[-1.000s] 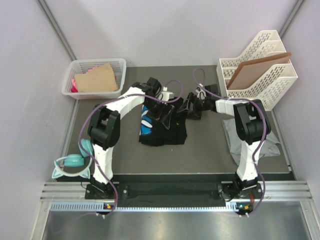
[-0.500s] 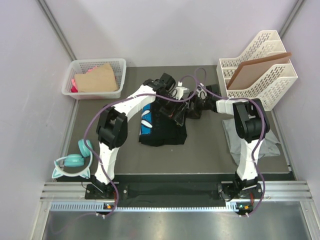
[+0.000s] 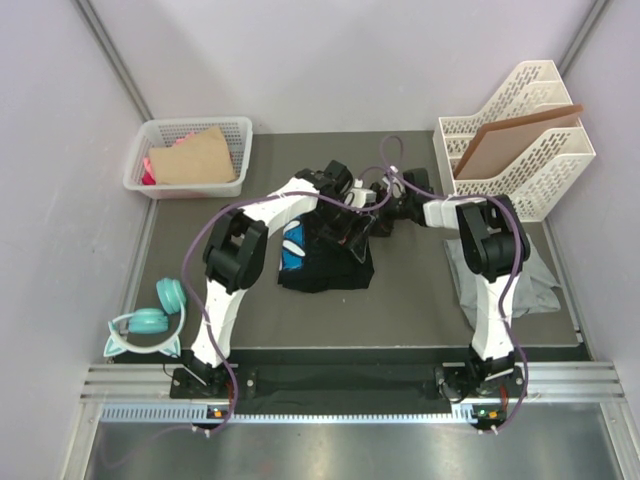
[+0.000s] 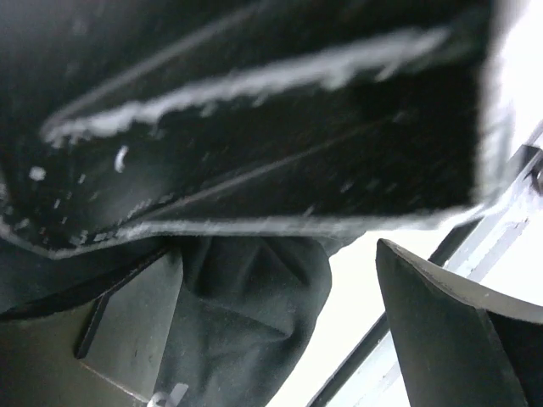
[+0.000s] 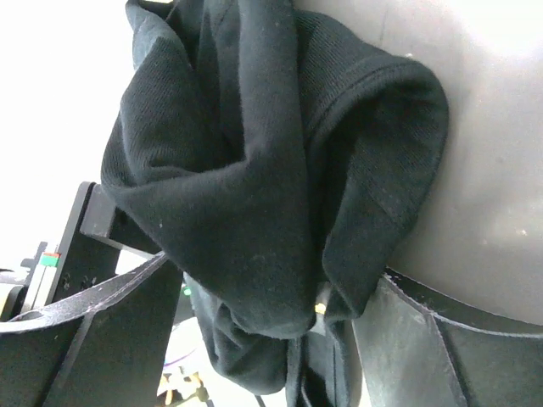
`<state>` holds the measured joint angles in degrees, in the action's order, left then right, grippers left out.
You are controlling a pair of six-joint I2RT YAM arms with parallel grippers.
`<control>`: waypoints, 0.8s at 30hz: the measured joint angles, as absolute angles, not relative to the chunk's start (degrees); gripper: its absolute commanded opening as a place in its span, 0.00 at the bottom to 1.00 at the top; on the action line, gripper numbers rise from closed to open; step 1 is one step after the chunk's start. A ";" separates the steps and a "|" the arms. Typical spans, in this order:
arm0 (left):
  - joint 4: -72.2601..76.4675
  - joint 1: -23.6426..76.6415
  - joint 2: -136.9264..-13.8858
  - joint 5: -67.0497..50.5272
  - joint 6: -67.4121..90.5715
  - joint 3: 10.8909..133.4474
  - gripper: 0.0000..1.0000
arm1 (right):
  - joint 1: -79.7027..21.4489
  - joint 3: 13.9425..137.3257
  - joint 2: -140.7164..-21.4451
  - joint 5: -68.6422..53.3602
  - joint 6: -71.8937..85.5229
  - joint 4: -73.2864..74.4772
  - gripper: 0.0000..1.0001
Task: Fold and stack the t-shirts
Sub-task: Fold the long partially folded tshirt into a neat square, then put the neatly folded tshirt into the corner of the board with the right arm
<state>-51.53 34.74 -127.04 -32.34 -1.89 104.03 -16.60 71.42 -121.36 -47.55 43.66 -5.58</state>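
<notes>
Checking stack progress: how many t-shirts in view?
2. The black shirt lies mid-table, its far end bunched in the right hand. The grey shirt lies at the right edge, partly under the right arm. Others may hide in the basket.

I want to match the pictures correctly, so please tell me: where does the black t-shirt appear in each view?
Top external: the black t-shirt lies at the picture's centre.
Left wrist: it hangs in dark folds at lower centre.
Right wrist: it is bunched and fills the centre.
Shared landmark: its lifted, bunched far edge.
</notes>
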 measured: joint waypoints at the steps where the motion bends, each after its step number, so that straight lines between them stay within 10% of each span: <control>1: -51.53 34.74 -127.22 -32.27 -1.65 104.40 0.99 | -16.64 71.72 -121.71 -47.86 44.10 -5.80 0.73; 9: -51.57 35.68 -128.49 -31.86 -1.39 105.97 0.99 | -19.84 73.30 -124.75 -47.18 46.68 -8.84 0.46; 16: -55.00 35.94 -128.31 -31.75 -2.66 107.07 0.99 | -22.26 73.08 -126.93 -46.24 49.45 -12.34 0.00; 24: -61.47 32.58 -120.60 -32.21 -6.42 107.72 0.99 | -22.68 68.77 -124.25 -45.60 52.16 -14.46 0.00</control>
